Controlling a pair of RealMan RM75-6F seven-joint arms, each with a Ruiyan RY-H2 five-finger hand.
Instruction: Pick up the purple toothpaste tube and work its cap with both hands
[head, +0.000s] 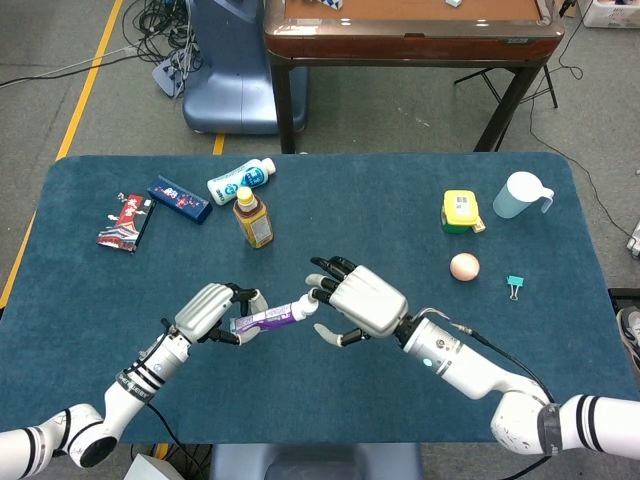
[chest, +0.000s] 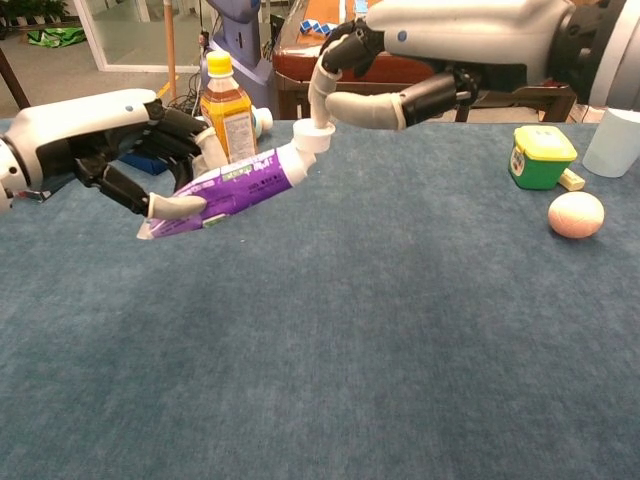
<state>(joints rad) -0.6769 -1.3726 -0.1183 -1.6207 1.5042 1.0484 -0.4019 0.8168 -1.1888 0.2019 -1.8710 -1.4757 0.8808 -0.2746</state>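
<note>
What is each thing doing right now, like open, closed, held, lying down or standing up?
purple toothpaste tube: held off the table, tilted, cap end up
white cap: not shut, a fingertip pressing on it
left hand: grips the tube
right hand: touches the cap
yellow-capped bottle: upright, capped
white bottle: lying down
measuring cup: upright
egg: resting on the table

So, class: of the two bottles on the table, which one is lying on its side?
The white bottle with the blue label; the yellow-capped amber bottle beside it stands upright.
</note>
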